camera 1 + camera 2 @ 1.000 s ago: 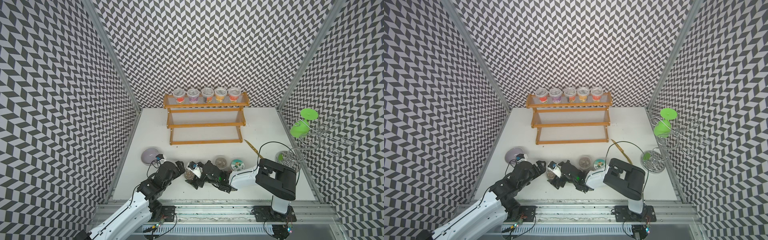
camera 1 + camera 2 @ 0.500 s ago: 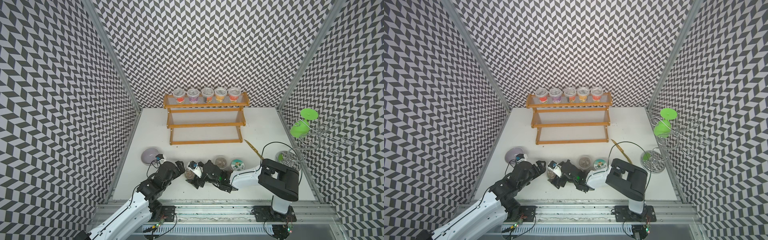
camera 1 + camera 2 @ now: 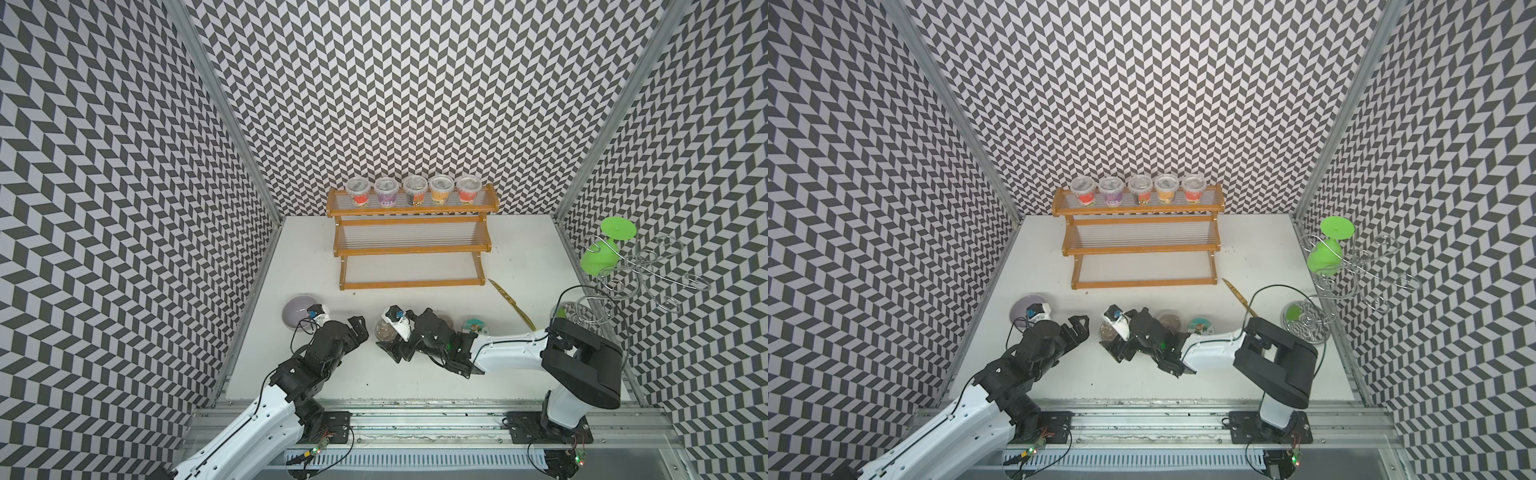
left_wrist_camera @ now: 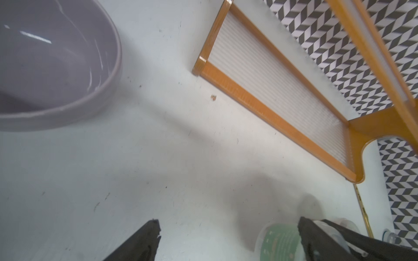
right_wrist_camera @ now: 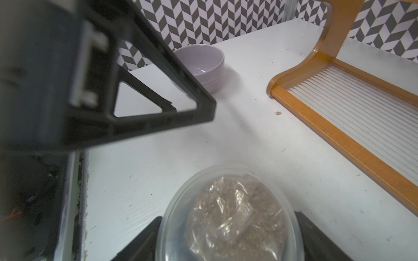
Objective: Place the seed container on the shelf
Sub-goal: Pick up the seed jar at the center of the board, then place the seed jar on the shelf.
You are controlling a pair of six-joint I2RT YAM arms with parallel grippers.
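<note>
Fingers [image 5: 147, 239] of the right gripper [image 5: 228, 215] bracket the seed container [image 5: 235, 203], a clear lidded plastic cup of brown seeds above the white counter [image 3: 415, 386].
A squeeze taken too high on the thin cup could slip off or crush it, and a skewed lift could tip it. Those fingers stand wide, close against its sides; whether they press cannot be told. Just beside it, the left gripper [image 3: 360, 329] is spread wide and empty. Well beyond stands the three-tier orange-brown wooden shelf [image 3: 409, 284] with pale ribbed tiers.

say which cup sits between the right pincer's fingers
The brown-seed cup nearest the bowl; the teal-lidded cup and its neighbour stand outside the right pincer.
</note>
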